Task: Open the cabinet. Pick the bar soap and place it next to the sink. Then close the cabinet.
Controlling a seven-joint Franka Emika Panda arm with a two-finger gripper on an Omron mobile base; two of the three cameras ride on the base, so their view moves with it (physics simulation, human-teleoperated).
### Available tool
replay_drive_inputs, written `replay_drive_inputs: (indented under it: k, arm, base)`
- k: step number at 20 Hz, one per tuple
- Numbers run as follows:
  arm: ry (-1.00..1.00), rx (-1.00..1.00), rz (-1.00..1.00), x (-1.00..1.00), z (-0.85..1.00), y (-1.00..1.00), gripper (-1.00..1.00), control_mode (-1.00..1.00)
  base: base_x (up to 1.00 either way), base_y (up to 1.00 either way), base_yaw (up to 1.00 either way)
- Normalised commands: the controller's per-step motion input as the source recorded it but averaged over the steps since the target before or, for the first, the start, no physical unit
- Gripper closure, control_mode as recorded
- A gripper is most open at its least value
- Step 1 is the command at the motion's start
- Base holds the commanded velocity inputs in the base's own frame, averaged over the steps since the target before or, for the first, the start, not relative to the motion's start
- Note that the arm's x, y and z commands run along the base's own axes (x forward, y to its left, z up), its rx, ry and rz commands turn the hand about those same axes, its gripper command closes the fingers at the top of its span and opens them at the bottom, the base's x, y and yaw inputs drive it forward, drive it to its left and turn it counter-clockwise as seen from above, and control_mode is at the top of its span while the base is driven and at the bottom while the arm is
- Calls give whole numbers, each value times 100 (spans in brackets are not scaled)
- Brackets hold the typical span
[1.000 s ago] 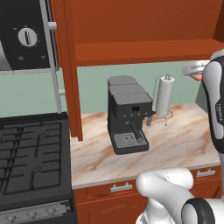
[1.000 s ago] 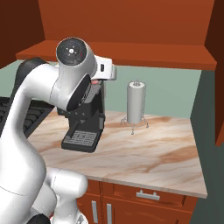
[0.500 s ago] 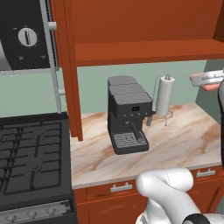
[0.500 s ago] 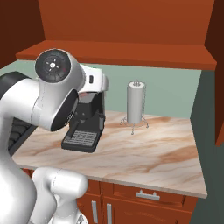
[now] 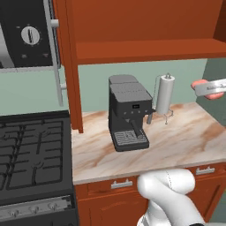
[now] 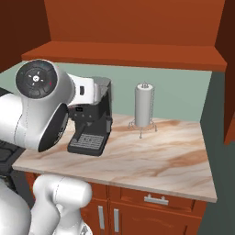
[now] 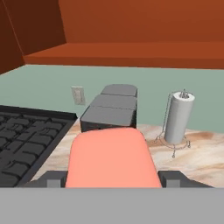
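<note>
1. The cabinet (image 5: 145, 48) stands open: I see its bare inner shelf and back wall, with one door edge hanging down at the left by the stove (image 5: 33, 154).
2. The soap (image 7: 113, 157) is off the shelf and in the air. In the hand view it sits between the two dark fingertips (image 7: 52, 178), which press it from either side, so the tool (image 7: 113, 177) is clamped on the soap.
3. From the left base view, the pink bar shows at the far right edge, above the table (image 5: 185, 141) and level with the top of the paper-towel roll (image 5: 165, 93). It is well clear of the coffee machine (image 5: 129, 110).
4. So opening and picking look done. Left to do: carry the soap to the sink, set it down beside it, let go, then shut the cabinet doors.
5. I cannot see a sink from here. My guess is the arm or base must travel to reach it.
6. The soap is smooth and rounded; a loose grip could let it slip on the way.
</note>
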Motion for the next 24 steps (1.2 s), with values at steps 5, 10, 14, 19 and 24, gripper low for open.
replay_drive_inputs:
  k: [5, 10, 14, 19, 24]
  arm:
    - [0, 0, 0, 0, 0, 0, 100, 100]
    - [0, 0, 0, 0, 0, 0, 100, 100]
    - [0, 0, 0, 0, 0, 0, 100, 100]
    - [0, 0, 0, 0, 0, 0, 100, 100]
    - [0, 0, 0, 0, 0, 0, 100, 100]
  base:
    - [-69, 2, 4]
    - [-79, 4, 8]
    - [-73, 8, 16]
    - [-17, 15, 48]
    - [-1, 12, 75]
